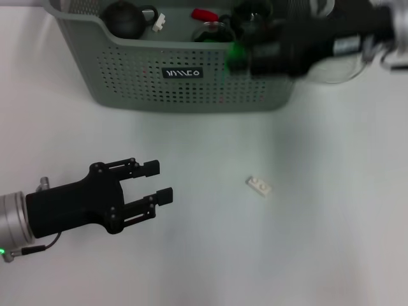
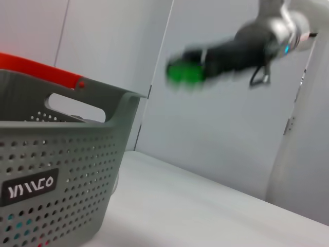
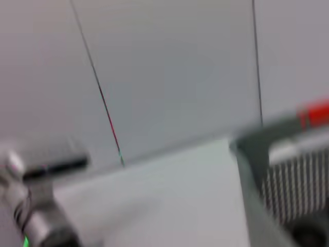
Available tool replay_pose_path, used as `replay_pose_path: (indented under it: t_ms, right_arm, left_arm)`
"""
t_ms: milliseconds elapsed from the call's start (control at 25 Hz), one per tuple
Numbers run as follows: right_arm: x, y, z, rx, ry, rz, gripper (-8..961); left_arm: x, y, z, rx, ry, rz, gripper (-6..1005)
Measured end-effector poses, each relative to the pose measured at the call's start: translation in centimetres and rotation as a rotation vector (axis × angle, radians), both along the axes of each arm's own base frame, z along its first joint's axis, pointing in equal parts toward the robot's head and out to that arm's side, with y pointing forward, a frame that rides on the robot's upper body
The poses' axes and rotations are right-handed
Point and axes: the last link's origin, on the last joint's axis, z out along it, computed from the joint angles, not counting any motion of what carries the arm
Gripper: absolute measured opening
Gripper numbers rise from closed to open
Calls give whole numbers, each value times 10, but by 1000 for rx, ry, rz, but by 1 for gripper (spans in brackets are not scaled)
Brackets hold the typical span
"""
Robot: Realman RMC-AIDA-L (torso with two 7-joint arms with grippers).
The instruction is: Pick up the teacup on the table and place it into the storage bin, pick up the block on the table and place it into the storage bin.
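Head view is showing the storage bin [image 1: 191,83] sitting at the far side of the white bench [image 1: 210,255], its black label facing the robot. Inside the bin, a dark round teapot-like thing [image 1: 124,19] is lying toward the left end, a small white piece [image 1: 159,22] just beside it, a red item [image 1: 204,13] near the middle, and a glassy round object [image 1: 213,30] below the red one — possibly the teacup, but it is too unclear to tell.

Right pincer [image 1: 239,54] is hanging over the bin's right part, heavily smeared, a green thing held at its tip. In the left wrist view the same right pincer [image 2: 180,72] is showing as a dark blurred shape with a green thing at its tip, above and beside the bin [image 2: 61,170].

Left pincer [image 1: 159,185] is hovering low over the near-left of the bench, fingers spread apart with nothing between them, pointing toward the middle.

Block [image 1: 259,185], small, flat and white, is lying on the bare bench, to the right of the left pincer and well apart from it, in front of the bin.

Right wrist view is showing a blurred corner of the bin [image 3: 288,170], some bench [image 3: 169,200] and the left pincer's silver wrist.
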Motion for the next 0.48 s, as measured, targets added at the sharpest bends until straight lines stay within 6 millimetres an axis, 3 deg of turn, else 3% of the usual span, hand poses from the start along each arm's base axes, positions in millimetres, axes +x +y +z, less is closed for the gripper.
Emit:
replay_pose_path:
  t_ms: [120, 240, 480]
  right_arm:
    - [-24, 5, 16, 68, 70, 31, 428]
    - [-46, 23, 17, 157, 89, 5, 428]
    - [-71, 76, -18, 307, -30, -200, 428]
  left_arm:
    - [0, 0, 0, 1, 0, 0, 570]
    - [0, 0, 0, 0, 0, -1, 570]
    - [1, 1, 0, 0, -2, -4, 571]
